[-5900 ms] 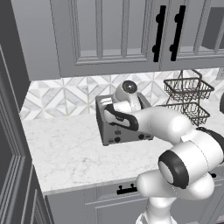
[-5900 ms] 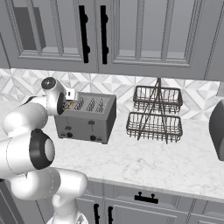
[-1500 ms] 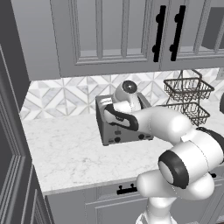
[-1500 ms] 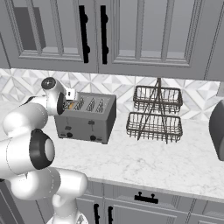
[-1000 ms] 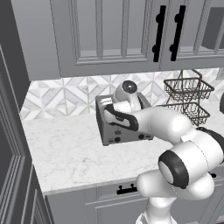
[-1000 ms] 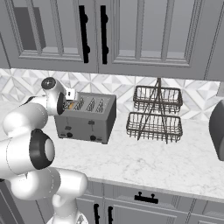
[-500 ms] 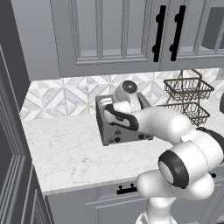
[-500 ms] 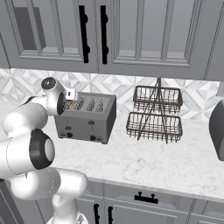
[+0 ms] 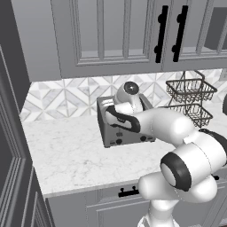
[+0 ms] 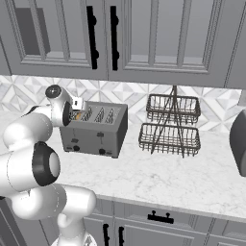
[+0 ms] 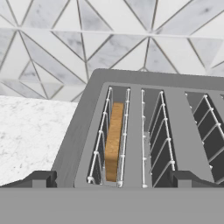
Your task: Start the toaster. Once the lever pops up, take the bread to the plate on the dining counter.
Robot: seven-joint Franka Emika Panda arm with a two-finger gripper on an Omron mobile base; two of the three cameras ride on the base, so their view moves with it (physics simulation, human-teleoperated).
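Wire baskets (image 10: 169,126): you see a dark two-tier rack standing on the counter — empty.
Backsplash (image 11: 52,48): pale tiles in a triangle pattern.
Upper cabinets (image 10: 144,36): grey doors, black vertical handles.
Drawer pull (image 9: 128,192): black — below the counter edge.

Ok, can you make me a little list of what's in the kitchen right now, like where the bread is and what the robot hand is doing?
bread: standing in the leftmost slot of the toaster as the hand view shows it
toaster: on the counter, against the tiled wall
gripper: open, above the slot with the bread, holding nothing
wire basket rack: beside the toaster on the counter, two tiers
cupboards: above the counter, doors closed
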